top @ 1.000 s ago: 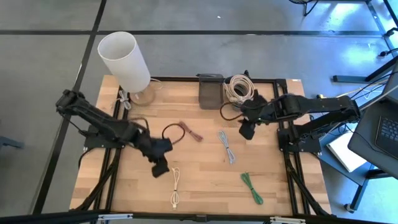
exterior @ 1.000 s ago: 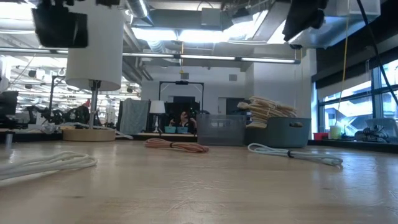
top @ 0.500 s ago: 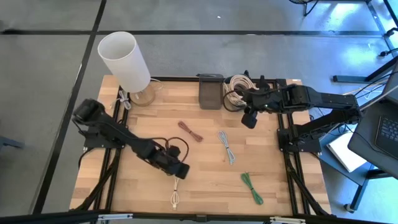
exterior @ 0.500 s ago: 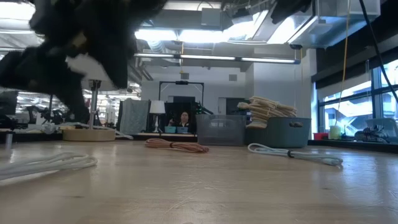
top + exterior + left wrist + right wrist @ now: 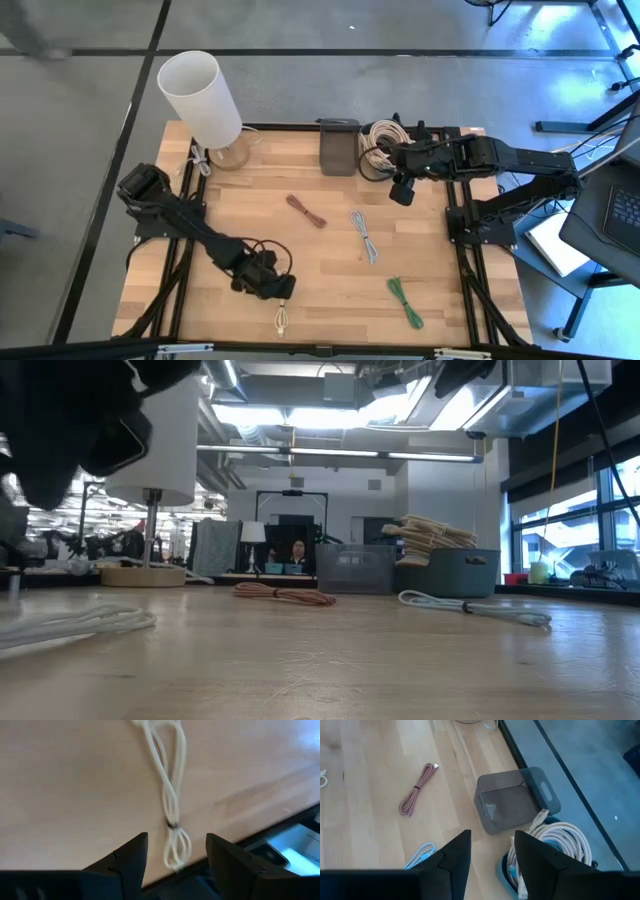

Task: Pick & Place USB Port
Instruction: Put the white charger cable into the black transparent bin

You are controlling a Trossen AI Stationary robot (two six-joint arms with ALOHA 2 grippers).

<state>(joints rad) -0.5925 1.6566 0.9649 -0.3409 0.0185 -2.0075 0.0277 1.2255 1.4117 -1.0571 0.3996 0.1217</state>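
Wooden table (image 5: 330, 270): left tool (image 5: 175, 851) fingers apart, just above white cable (image 5: 172, 805); right tool (image 5: 490, 851) apart, beside bin (image 5: 512, 800).

The left arm is stretched low across the table toward its front edge, and the left gripper (image 5: 281, 289) is held just above the wood with its fingers (image 5: 131, 857) parted. The right arm is raised at the back right; the right gripper (image 5: 402, 192) is spread open.

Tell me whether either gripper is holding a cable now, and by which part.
Nothing is held. The left gripper is open above the white cable; the right gripper is open and empty near the grey bin.
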